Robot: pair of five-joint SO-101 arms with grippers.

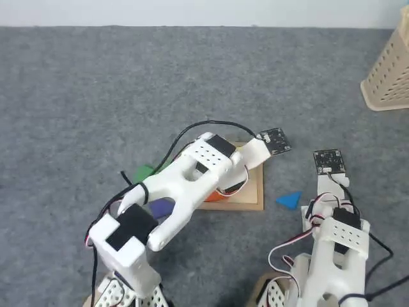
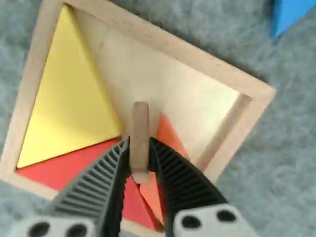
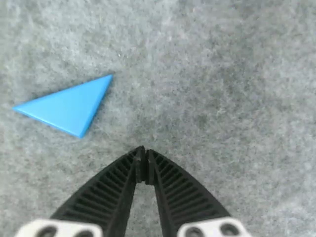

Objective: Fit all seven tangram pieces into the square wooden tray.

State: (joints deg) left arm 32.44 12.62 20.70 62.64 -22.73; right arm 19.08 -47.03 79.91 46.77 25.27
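Over the wooden tray [image 1: 254,195] at the high view's centre, the left gripper [image 2: 139,148] clamped a tangram piece [image 2: 140,123] on edge. Right of the tray lay the blue triangle [image 1: 289,200]; the right gripper [image 3: 141,158] had its jaws closed, empty.

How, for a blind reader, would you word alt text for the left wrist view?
The left tool grips a thin wood-coloured piece on edge over the square wooden tray holding a yellow triangle, a red piece and an orange piece.
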